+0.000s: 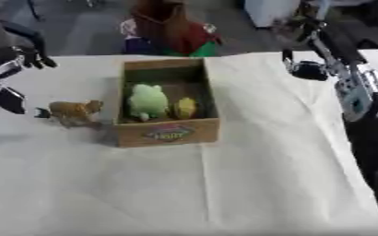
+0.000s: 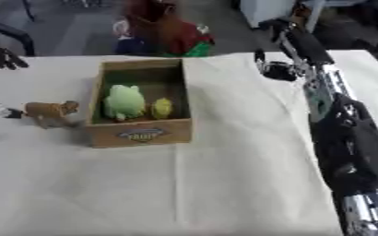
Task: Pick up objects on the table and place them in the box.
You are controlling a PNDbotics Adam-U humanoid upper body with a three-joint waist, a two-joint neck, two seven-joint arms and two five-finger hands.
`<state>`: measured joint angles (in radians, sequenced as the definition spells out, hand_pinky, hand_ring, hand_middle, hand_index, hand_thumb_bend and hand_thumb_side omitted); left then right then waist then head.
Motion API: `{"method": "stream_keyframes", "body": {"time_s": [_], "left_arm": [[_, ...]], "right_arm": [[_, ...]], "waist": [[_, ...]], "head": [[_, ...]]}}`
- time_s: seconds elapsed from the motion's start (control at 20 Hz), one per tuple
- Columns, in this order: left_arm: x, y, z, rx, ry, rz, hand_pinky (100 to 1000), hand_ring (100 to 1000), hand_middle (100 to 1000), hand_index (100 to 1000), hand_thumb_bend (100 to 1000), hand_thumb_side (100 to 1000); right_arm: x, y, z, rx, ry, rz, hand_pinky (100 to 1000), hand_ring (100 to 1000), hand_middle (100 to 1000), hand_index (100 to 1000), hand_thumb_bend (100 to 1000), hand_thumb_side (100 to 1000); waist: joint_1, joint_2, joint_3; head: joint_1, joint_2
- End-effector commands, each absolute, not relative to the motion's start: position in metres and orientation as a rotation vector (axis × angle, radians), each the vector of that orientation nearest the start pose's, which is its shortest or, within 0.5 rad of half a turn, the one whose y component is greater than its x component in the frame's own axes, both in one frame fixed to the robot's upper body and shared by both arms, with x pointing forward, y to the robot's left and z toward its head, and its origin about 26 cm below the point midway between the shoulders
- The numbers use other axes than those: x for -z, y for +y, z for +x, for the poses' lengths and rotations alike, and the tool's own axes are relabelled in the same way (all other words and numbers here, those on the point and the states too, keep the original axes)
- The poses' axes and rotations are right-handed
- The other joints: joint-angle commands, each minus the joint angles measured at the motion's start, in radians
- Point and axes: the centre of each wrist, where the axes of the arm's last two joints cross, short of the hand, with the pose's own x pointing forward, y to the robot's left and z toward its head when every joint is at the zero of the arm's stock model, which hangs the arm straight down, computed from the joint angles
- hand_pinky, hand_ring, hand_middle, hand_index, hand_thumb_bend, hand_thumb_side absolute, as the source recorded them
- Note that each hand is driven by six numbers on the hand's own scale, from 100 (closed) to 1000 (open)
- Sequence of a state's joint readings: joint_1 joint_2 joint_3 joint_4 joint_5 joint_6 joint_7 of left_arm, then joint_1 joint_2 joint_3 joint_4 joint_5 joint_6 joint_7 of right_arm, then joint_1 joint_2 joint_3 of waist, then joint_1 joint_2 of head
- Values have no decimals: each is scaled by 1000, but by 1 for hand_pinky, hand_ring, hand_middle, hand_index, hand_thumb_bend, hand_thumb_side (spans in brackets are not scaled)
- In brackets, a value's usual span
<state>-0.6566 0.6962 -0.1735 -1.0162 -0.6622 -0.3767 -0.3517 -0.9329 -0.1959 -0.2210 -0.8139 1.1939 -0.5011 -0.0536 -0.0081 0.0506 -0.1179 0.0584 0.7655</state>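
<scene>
Brown toy animal (image 1: 75, 112) on table just right of left robot hand (image 1: 11, 73), fingers spread, ungrasped.

It looked like a lab or test room: a cloth-covered counter (image 1: 224, 184) stood on a bare grey floor (image 1: 79, 27), with a chair (image 1: 23, 34) behind.

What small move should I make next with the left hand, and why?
Probably bring the left hand right to close on the brown toy animal. It stands on the table outside the box, apart from the hand, while a green toy and a yellow one already lie inside.
</scene>
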Motion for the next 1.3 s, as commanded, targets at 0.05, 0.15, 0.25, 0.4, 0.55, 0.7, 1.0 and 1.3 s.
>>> {"method": "stream_keyframes", "body": {"time_s": [0.05, 0.15, 0.25, 0.4, 0.55, 0.7, 1.0, 1.3], "left_arm": [[-145, 400, 424, 1561, -1306, 732, 778, 733, 714, 796, 793, 107], [-140, 399, 425, 1579, -1278, 715, 767, 718, 697, 785, 786, 106], [-134, 399, 425, 1573, -1259, 733, 758, 707, 688, 786, 783, 106], [-127, 398, 426, 1533, -1251, 842, 745, 694, 688, 793, 778, 120], [-120, 398, 427, 1455, -1288, 1015, 735, 682, 674, 788, 731, 122], [-108, 399, 428, 1400, -1301, 1106, 685, 600, 585, 718, 571, 125], [-95, 402, 426, 1375, -1311, 1013, 565, 342, 288, 471, 251, 118], [-124, 393, 430, 1239, -1470, 990, 555, 270, 198, 408, 134, 123]], "right_arm": [[-160, -251, 490, -1205, -1952, -944, 601, 667, 787, 898, 100, 201], [-159, -251, 490, -1202, -1952, -943, 600, 666, 786, 897, 100, 199], [-159, -251, 490, -1201, -1952, -939, 599, 666, 786, 898, 100, 198], [-157, -250, 489, -1200, -1953, -933, 599, 665, 786, 898, 100, 198], [-155, -249, 489, -1204, -1952, -924, 598, 665, 786, 898, 100, 198], [-154, -248, 489, -1203, -1954, -917, 597, 664, 786, 898, 100, 197], [-152, -248, 488, -1200, -1950, -913, 596, 663, 785, 898, 100, 194], [-150, -249, 488, -1194, -1943, -910, 596, 663, 785, 898, 100, 194]], "waist": [[2, -10, -3], [3, -9, -4], [3, -9, -6], [2, -8, -7], [1, -8, -11], [1, -7, -14], [3, -7, -15], [1, -8, -15]], "head": [[2, 5], [3, 5], [4, 5], [5, 5], [7, 5], [10, 5], [8, 5], [6, 5]]}}
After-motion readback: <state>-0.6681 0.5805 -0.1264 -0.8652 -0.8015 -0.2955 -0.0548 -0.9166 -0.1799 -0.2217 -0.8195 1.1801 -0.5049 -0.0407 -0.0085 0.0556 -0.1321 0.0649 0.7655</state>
